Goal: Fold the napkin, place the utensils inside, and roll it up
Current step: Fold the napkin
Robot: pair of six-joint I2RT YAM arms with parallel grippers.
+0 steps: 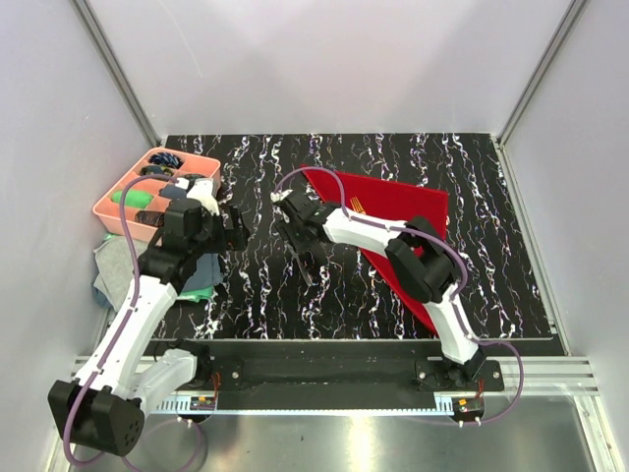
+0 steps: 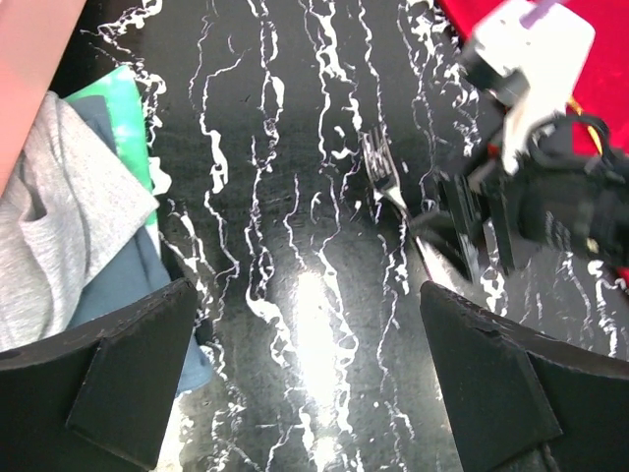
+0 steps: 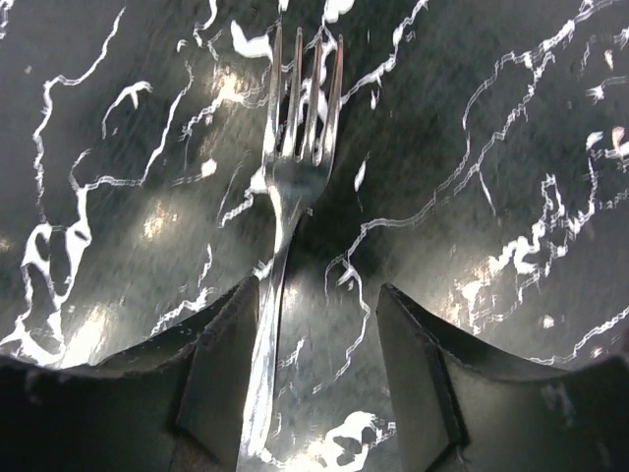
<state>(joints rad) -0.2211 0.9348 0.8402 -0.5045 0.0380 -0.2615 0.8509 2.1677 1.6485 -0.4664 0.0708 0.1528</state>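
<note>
Two white-and-black arms reach over the black, white-veined marble-patterned bench [image 1: 491, 285]. On the overhead view's left, the left arm bends up from its base at lower left, with the left hand [image 1: 228, 229] hovering beside the coral-pink plastic bin [image 1: 113, 205]. Its own camera shows the dark wedge-shaped fingers [image 2: 118, 364] spread wide with nothing between them.

From the lower right of that view, the right arm stretches up and left across the large, flat, bright red cloth napkin [image 1: 413, 211], and the right hand [image 1: 303, 251] is lowered to the bench at mid-frame. In its wrist view the dark fingers [image 3: 221, 379] stand partly apart on either side of the slim, shiny silver metal fork [image 3: 290, 197]. The handle runs between them close against the left finger; whether they grip it cannot be told.

That fork lies flat on the bench left of the napkin, clear of the cloth. Its long axis runs nearly up and down the right wrist frame, tilted slightly, with the four tines pointing to the top edge and the handle passing out at the bottom. In the left wrist view, the tines [image 2: 378, 167] point toward the upper left.

The napkin spreads smooth and thin in the overhead frame's upper right, with one corner tapering to lower centre-right. Below the bin, on the left, lies a rumpled pile of soft grey, green and blue cloths [image 1: 113, 270].
</note>
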